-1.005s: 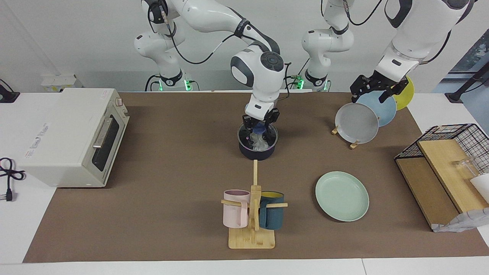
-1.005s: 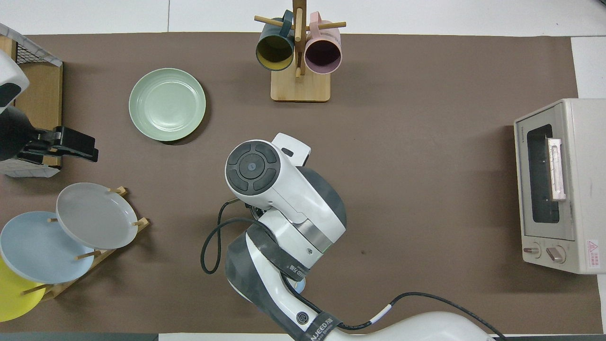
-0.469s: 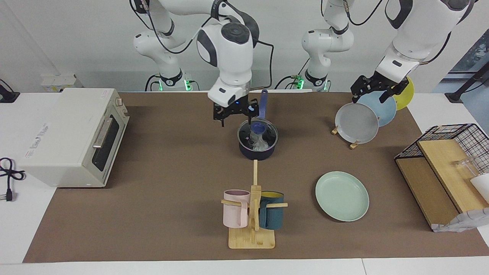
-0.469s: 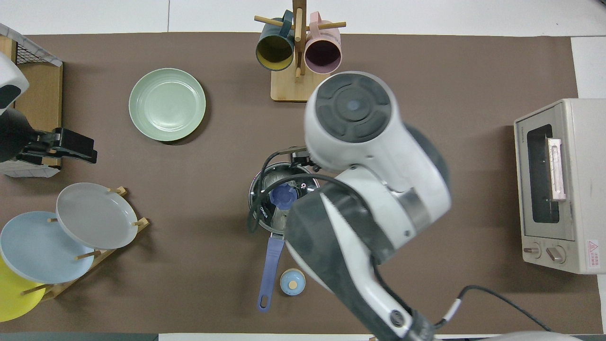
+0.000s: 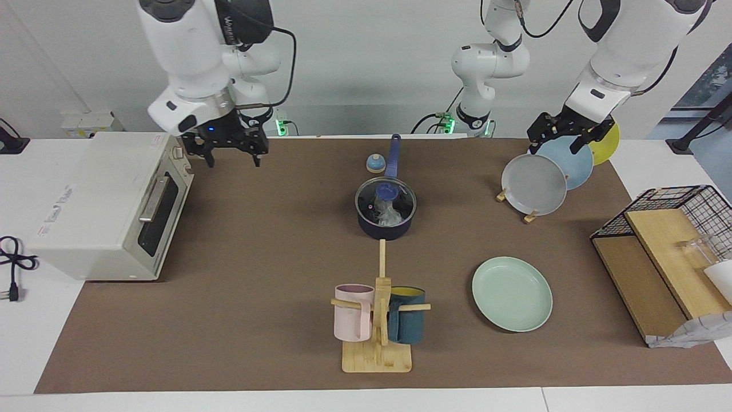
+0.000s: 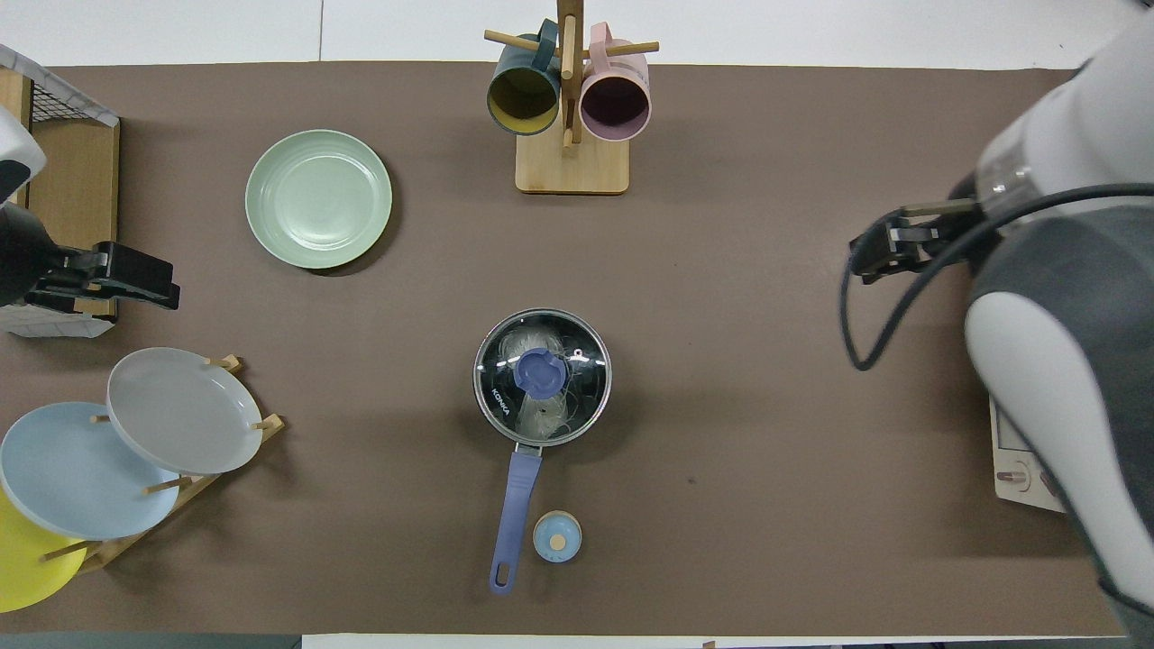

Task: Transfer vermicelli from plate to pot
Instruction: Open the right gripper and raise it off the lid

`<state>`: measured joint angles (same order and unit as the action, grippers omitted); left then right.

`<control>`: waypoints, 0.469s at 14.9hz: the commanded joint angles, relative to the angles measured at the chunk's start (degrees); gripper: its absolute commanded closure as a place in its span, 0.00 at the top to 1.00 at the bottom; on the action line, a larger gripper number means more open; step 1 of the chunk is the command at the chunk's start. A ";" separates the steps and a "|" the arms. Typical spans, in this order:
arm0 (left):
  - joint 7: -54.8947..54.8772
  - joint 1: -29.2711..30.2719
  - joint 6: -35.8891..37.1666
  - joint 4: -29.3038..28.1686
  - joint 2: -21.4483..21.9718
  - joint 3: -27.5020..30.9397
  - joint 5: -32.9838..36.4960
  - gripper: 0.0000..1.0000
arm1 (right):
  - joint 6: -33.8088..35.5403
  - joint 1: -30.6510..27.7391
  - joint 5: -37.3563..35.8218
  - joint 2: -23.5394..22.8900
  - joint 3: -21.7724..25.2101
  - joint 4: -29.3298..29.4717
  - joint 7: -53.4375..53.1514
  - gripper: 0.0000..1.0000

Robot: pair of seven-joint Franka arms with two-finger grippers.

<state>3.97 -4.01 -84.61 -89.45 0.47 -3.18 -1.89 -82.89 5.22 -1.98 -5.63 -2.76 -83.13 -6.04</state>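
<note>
The dark pot [image 5: 385, 228] with its long blue handle [image 6: 514, 518] stands mid-table, covered by a glass lid with a blue knob [image 6: 541, 372]. The white vermicelli [image 5: 391, 214] lies inside it and shows through the lid [image 6: 543, 420]. The mint-green plate [image 5: 512, 293] is bare, farther from the robots toward the left arm's end, also in the overhead view [image 6: 318, 199]. My right gripper [image 5: 231, 160] is open and empty, raised beside the toaster oven; it also shows in the overhead view [image 6: 865, 257]. My left gripper [image 5: 553, 144] waits open over the plate rack, seen from overhead too [image 6: 167, 290].
A toaster oven [image 5: 108, 206] stands at the right arm's end. A mug rack [image 5: 377, 320] with pink and teal mugs stands farther out than the pot. A rack with grey, blue and yellow plates [image 6: 185, 410] and a wire basket [image 5: 669, 240] are at the left arm's end. A small blue shaker [image 6: 557, 536] sits beside the pot handle.
My right gripper let go of the lid knob, rose from the pot and swung away to the toaster oven. The lid stays on the pot. The left arm has not moved.
</note>
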 commanded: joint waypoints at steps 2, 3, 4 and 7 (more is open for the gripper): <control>0.16 -0.03 -1.08 -1.34 1.20 0.11 1.28 1.00 | 0.80 -4.96 -0.83 1.84 0.47 -3.78 7.61 1.00; 0.16 -0.03 -1.08 -1.34 1.20 0.11 1.28 1.00 | 0.72 -4.52 -0.83 2.11 2.48 -4.22 7.70 1.00; 0.16 -0.03 -1.08 -1.34 1.20 0.11 1.28 1.00 | 0.72 -4.43 -0.66 2.20 2.76 -4.23 7.79 1.00; 0.16 -0.03 -1.08 -1.34 1.20 0.11 1.28 1.00 | 0.19 -4.43 0.13 4.21 3.29 -7.02 9.11 1.00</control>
<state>3.97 -4.01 -84.63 -89.45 0.49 -3.18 -1.87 -82.06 0.42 -2.03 -4.84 0.09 -86.00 1.53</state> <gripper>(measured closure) 0.000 0.000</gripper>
